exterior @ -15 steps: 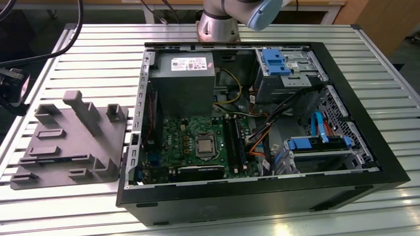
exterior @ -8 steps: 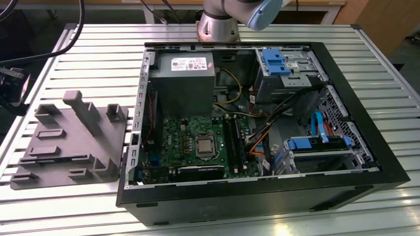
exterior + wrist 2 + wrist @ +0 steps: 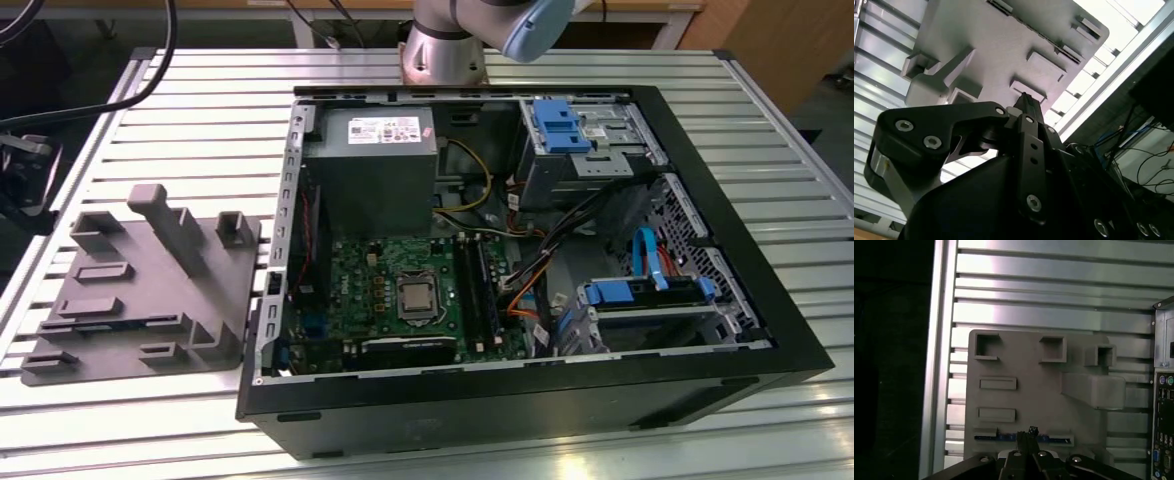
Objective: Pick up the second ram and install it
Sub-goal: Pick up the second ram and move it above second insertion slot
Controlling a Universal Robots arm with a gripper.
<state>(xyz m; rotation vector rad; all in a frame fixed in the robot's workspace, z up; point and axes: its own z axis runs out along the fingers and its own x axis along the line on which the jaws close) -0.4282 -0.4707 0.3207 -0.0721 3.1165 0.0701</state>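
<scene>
The second ram [image 3: 999, 438] is a thin dark strip with a bluish edge, standing on edge in a long slot of the grey holder block [image 3: 1024, 390]. In the first wrist view my gripper [image 3: 1029, 430] hangs above the middle of that strip, well clear of it. Its two fingers are pressed together with nothing between them. In the second wrist view the same shut gripper [image 3: 1026, 99] points at the holder block [image 3: 1004, 45]. The exterior view shows the block [image 3: 134, 290] on the table to the left of the open computer case [image 3: 534, 400].
Inside the case lie the green motherboard [image 3: 387, 290] with its long black slot sockets [image 3: 478, 290], a grey power supply [image 3: 371, 160] and blue drive brackets [image 3: 561, 125]. Loose cables [image 3: 534, 270] cross the case. The slatted metal table [image 3: 174, 110] ends close beyond the block.
</scene>
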